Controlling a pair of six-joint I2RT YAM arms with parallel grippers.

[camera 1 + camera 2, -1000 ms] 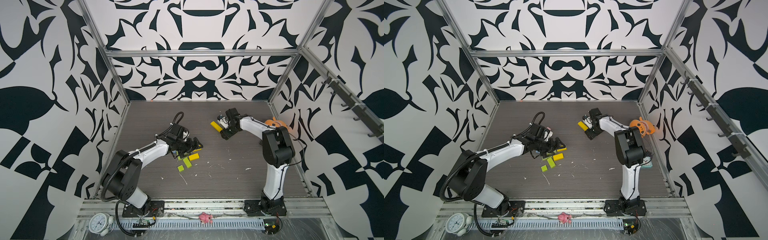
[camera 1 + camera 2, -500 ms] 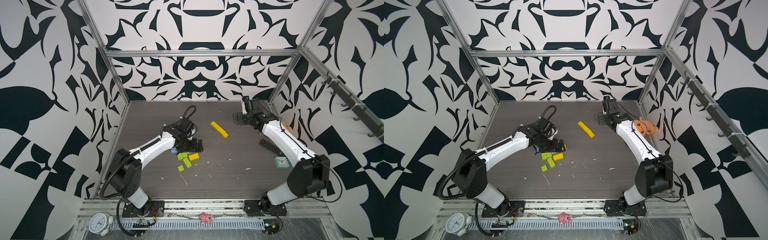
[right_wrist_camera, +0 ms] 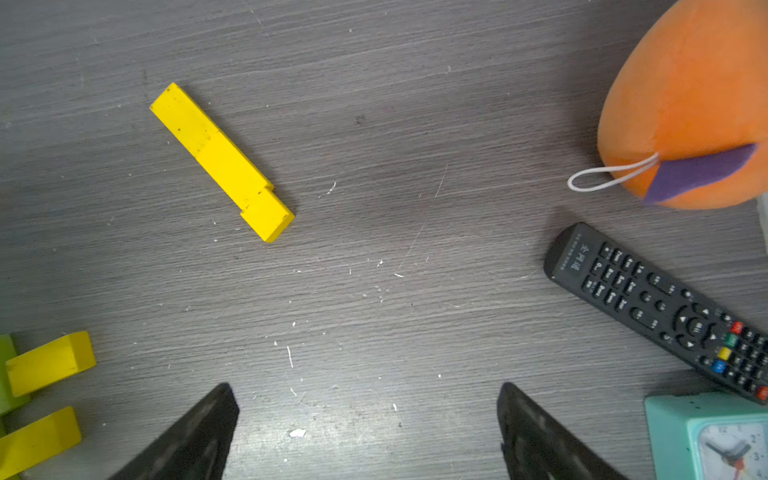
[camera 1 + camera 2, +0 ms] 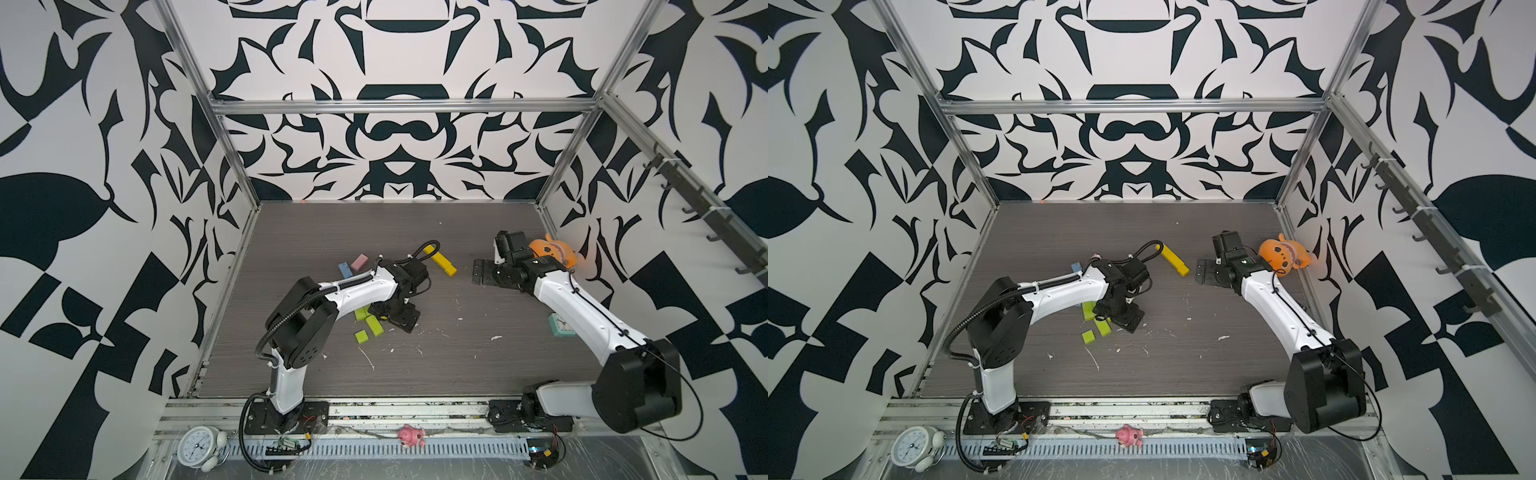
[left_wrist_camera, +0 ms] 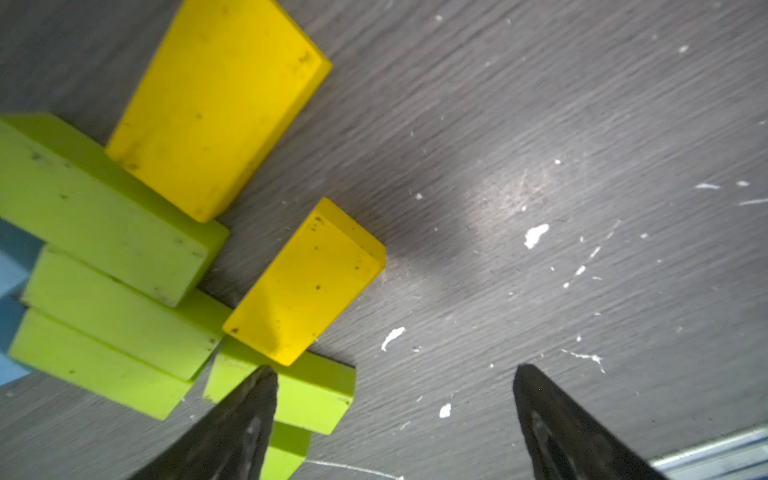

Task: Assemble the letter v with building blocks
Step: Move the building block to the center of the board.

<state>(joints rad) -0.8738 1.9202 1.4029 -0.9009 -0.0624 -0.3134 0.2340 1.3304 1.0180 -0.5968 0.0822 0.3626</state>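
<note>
Right end effector (image 3: 365,388) has shifted frontward, released; left end effector (image 5: 394,369) gapes near yellow block (image 5: 305,282).

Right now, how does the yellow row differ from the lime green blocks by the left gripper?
The yellow row is blocks set end to end in one slanted line; the lime green blocks lie side by side, bunched. The yellow row stands alone; the lime green blocks touch loose yellow blocks, the open left gripper beside them. Both lie flat, unheld.
</note>
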